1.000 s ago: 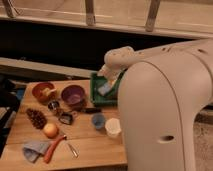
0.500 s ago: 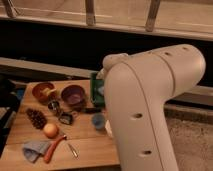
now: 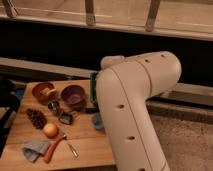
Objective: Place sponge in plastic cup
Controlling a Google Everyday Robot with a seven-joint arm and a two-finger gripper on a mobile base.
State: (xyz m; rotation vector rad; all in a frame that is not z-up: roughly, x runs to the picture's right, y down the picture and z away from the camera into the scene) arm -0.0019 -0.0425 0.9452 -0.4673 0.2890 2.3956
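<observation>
My white arm (image 3: 132, 115) fills the middle and right of the camera view and hides the gripper, which is out of sight behind it. A small blue plastic cup (image 3: 97, 121) stands on the wooden table (image 3: 90, 152), half covered by the arm's left edge. A narrow green strip (image 3: 92, 84) shows at the arm's left edge, above the cup. I cannot tell whether it is the sponge. The white cup seen earlier is hidden behind the arm.
On the table stand an orange bowl (image 3: 42, 91) with something yellow in it, a purple bowl (image 3: 73, 95), a small metal cup (image 3: 53, 106), a dark cluster (image 3: 36, 118), an orange fruit (image 3: 50, 130), a blue cloth (image 3: 33, 149) and an orange-handled tool (image 3: 54, 147). A dark ledge runs behind.
The arm has swung left and farther from the camera. It now covers the gripper, most of the green thing and the white cup. The table's things have not moved.
</observation>
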